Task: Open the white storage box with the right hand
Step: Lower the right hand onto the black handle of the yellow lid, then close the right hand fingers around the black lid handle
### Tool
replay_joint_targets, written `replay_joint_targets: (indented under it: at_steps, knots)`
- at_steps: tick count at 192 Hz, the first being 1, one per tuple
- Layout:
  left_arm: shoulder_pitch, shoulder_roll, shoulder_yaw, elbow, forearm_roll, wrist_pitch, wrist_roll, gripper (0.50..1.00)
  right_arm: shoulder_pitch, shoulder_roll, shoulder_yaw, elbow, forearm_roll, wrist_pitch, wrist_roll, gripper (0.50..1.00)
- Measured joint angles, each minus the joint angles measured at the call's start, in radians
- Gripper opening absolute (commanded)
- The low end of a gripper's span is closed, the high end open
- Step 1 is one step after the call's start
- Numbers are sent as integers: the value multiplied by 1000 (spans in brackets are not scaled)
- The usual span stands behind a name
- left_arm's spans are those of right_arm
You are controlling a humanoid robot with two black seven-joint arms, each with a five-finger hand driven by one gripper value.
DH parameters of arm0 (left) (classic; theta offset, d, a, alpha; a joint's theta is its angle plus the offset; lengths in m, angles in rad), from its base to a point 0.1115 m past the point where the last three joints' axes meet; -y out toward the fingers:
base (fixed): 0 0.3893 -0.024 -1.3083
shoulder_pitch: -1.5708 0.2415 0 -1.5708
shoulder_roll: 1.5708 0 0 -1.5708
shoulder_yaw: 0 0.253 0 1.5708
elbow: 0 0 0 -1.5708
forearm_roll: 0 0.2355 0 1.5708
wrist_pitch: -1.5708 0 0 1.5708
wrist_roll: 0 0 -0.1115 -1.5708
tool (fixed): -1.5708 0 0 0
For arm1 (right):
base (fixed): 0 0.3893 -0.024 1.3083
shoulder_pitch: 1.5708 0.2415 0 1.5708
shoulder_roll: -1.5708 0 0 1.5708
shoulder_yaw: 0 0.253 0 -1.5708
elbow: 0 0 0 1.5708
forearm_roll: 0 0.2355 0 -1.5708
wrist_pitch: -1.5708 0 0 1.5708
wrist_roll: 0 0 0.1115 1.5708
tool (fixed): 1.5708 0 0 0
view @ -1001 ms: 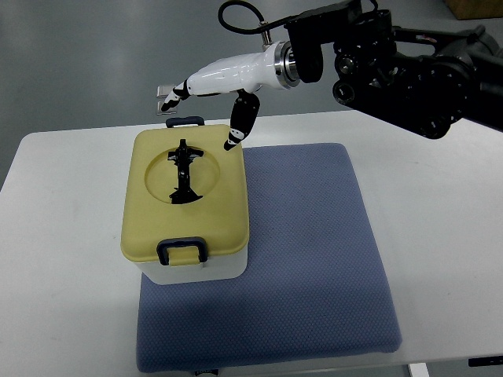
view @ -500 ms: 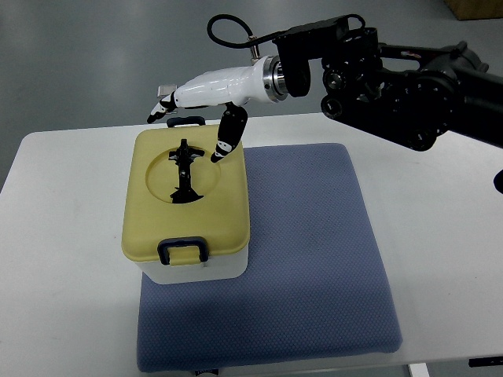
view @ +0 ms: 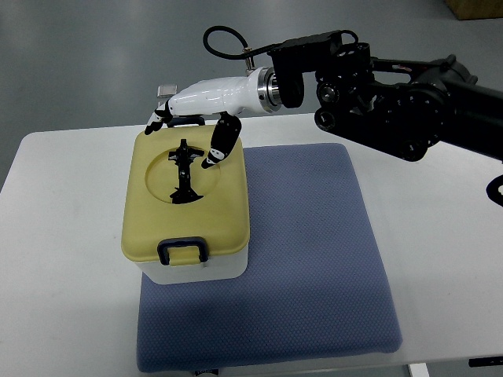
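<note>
Grey floor fills the far background beyond a white table (view: 55,236), and on that table lies a blue-grey mat (view: 306,259) carrying the white storage box (view: 186,206) at its left side. From the top view, which is the only view, the box sits with its pale yellow lid (view: 149,228) fully seated, a dark handle (view: 183,171) lying folded in the round recess, one dark latch (view: 182,251) at the near edge and a second latch at the far edge, largely behind the hand.

Over the last second the right hand (view: 189,118) has travelled left and lower, from beside the far right corner of the box to a position over the lid's far edge. Its fingers (view: 156,121) are loosely curled and point down toward the far latch, while the thumb (view: 217,145) hangs apart over the lid near the recess; nothing is pinched. Whether any fingertip touches the latch cannot be told.

That shift suggests the approach is nearly finished and the handle in the recess is the first target; the lid is not yet opened. No left arm appears.
</note>
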Motion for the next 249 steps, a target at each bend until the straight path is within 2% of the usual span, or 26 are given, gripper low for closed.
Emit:
replay_joint_targets:
  at_steps: [10,35,58,103,142,163,182,195,249]
  knots:
    - [0,0,0,0,0,0,0,1000,-1,1,0,0,0,-2,2,725]
    - [0,0,1,0,0,0,0,1000,-2,3,0,0,1,-10,5,705]
    - [0,0,1,0,0,0,0,1000,-3,3,0,0,1,-15,5,656]
    - [0,0,0,0,0,0,0,1000,-11,4,0,0,2,-16,5,662]
    - [0,0,1,0,0,0,0,1000,-27,2,0,0,2,-14,5,699]
    - [0,0,2,0,0,0,0,1000,-33,-1,0,0,2,-13,5,695]
    - [0,0,2,0,0,0,0,1000,-38,-1,1,0,2,-15,5,635]
    - [0,0,2,0,0,0,0,1000,-39,-2,1,0,2,-18,6,500]
    - [0,0,2,0,0,0,0,1000,-37,1,2,0,2,-45,10,500]
